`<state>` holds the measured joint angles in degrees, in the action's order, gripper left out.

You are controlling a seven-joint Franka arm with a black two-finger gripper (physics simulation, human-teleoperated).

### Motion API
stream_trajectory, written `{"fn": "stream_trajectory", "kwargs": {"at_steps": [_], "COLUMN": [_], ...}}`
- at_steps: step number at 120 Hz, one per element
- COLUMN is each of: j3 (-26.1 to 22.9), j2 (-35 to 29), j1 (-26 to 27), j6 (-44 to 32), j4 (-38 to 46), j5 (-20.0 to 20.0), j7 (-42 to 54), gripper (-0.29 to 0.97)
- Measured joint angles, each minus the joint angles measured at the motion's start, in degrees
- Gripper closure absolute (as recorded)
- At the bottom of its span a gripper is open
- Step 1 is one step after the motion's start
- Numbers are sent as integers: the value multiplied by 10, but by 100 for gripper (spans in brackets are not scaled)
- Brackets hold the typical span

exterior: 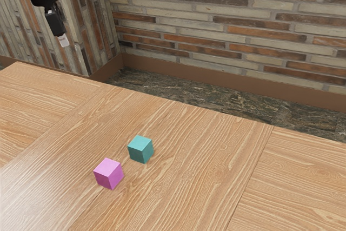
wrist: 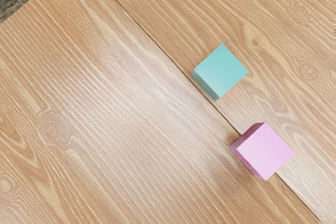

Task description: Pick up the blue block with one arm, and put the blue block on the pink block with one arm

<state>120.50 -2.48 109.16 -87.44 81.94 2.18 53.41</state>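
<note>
The blue block (exterior: 140,149), teal-blue in colour, rests on the wooden table (exterior: 227,187). The pink block (exterior: 108,173) sits just in front of it, toward the exterior view's left, with a small gap between them. My gripper (exterior: 61,37) hangs high at the exterior view's upper left, far above and behind both blocks, holding nothing. From the hand's camera I look down on the blue block (wrist: 220,71) and the pink block (wrist: 262,150), both lying along a seam in the tabletop (wrist: 105,129).
A brick wall (exterior: 232,20) runs behind the table, with a strip of dark stone floor (exterior: 216,96) between them. Bare wood surrounds the two blocks on every side.
</note>
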Motion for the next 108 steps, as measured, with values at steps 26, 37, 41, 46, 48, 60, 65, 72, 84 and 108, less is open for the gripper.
{"fn": "stream_trajectory", "kwargs": {"at_steps": [26, 37, 41, 46, 48, 60, 65, 72, 84, 108], "j3": [0, -45, -63, -74, -75, -42, -27, -16, 11, 205], "j2": [27, 65, 43, -35, -70, -233, -254, -275, -314, -369], "j1": [-18, -42, 1, 95, 117, 169, 192, 215, 254, 402], "j6": [6, -7, -24, -48, -57, -103, -118, -137, -168, -250], "j4": [-27, -119, -96, -68, -63, -53, -52, -51, -50, -60], "j5": [0, -14, -29, -67, -86, -175, -196, -217, -236, -194], "j7": [-1, -42, -64, -92, -105, -191, -229, -280, -358, -489], "gripper": [1, 0, 0, 1, 1, 0, 0, 0, 0, 0]}}
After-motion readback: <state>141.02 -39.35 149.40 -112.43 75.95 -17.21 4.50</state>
